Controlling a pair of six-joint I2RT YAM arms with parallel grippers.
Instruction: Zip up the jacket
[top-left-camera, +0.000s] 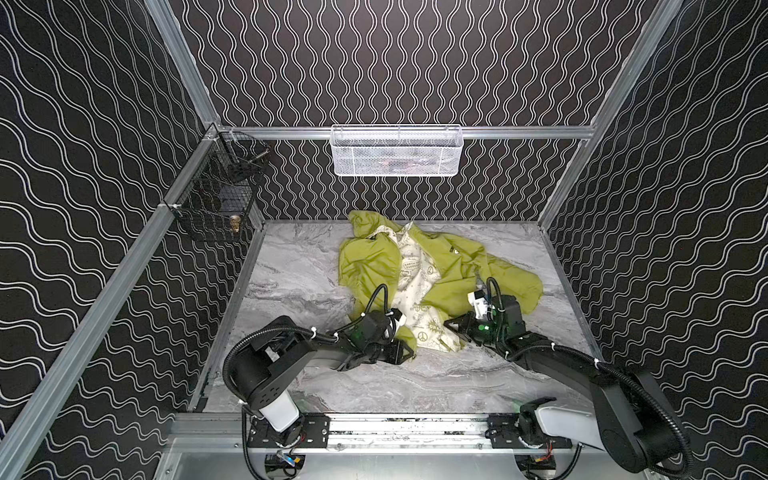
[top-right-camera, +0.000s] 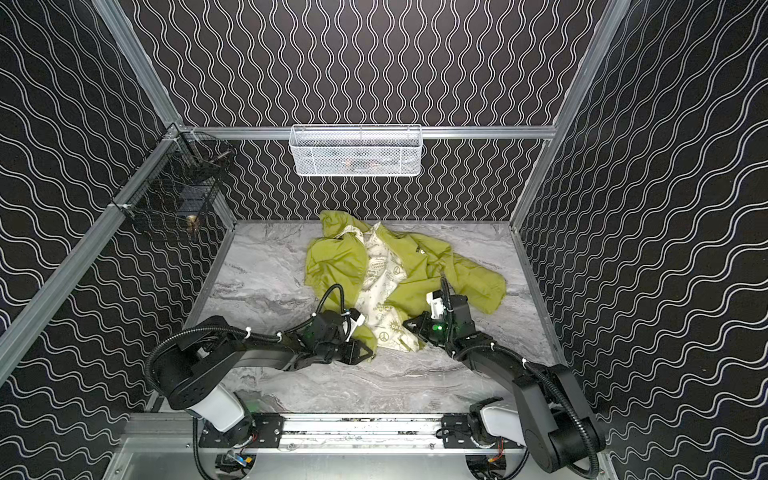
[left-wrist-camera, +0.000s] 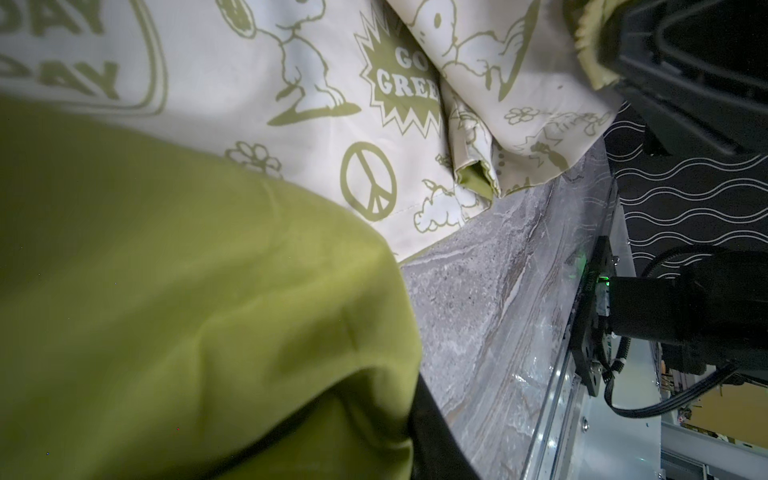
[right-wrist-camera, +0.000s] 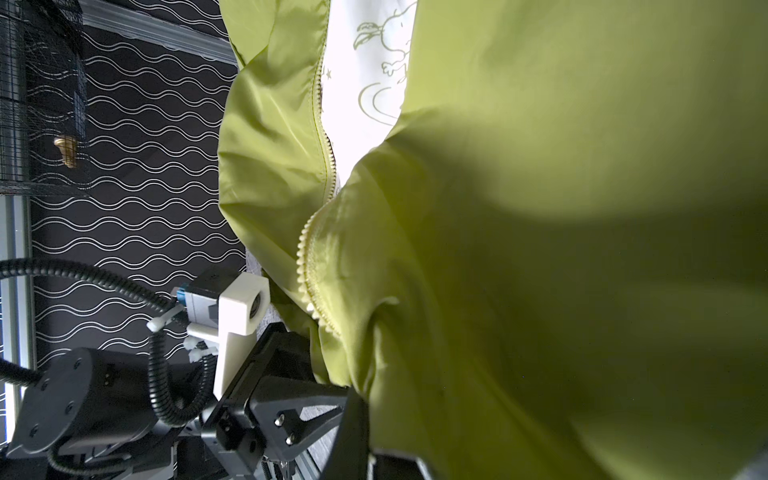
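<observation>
On the marble table (top-left-camera: 299, 282) the jacket (top-left-camera: 444, 286) lies crumpled, back and right of centre. Its front is open, with the cream printed lining (left-wrist-camera: 249, 124) showing between yellow-green panels. At the near hem the left fingers (top-left-camera: 400, 353) are part open at one green panel, and fabric drapes over them. Opposite, the right fingers (top-left-camera: 455, 325) are clamped tight on the other front edge. The zipper teeth (right-wrist-camera: 322, 137) run unmeshed along a panel edge.
</observation>
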